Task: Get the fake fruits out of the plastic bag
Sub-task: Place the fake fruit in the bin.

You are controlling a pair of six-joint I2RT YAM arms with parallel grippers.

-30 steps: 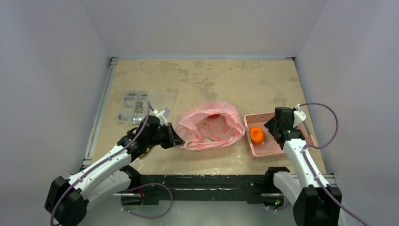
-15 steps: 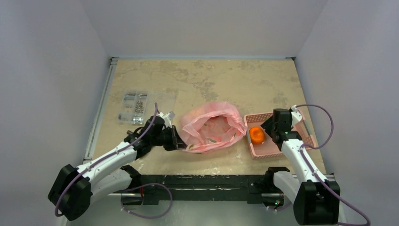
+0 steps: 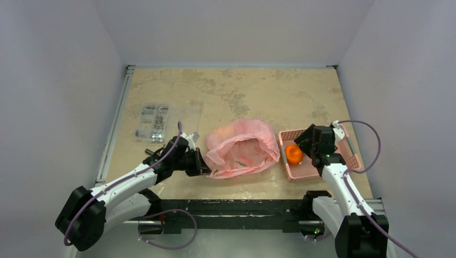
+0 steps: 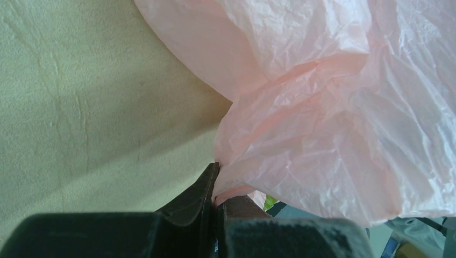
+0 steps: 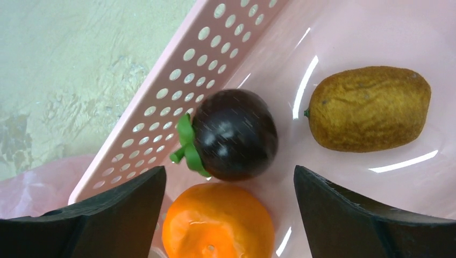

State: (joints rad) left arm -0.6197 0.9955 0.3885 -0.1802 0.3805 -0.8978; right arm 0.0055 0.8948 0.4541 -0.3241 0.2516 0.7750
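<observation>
The crinkly pink plastic bag [image 3: 240, 148] lies at the table's middle and fills the right side of the left wrist view [image 4: 333, 107]. My left gripper [image 3: 203, 164] is shut on the bag's near-left edge [image 4: 218, 183]. My right gripper [image 3: 301, 141] is open and empty above the pink basket [image 3: 317, 171], jaws wide on either side of the fruit [image 5: 228, 215]. In the basket lie an orange [image 5: 218, 223], a dark plum [image 5: 236, 134] with a green stem, and a brown kiwi [image 5: 368, 107]. The orange also shows in the top view [image 3: 293, 154]. Any fruit inside the bag is hidden.
A clear packet of small metal parts [image 3: 155, 122] lies at the left of the table. The basket's perforated wall [image 5: 177, 102] stands between the bag and the fruit. A rail [image 3: 112, 134] runs along the left edge of the table.
My left gripper has moved down, still shut on the bag's edge. The bag's mouth has folded partly closed. My right gripper has shifted slightly left over the basket.
</observation>
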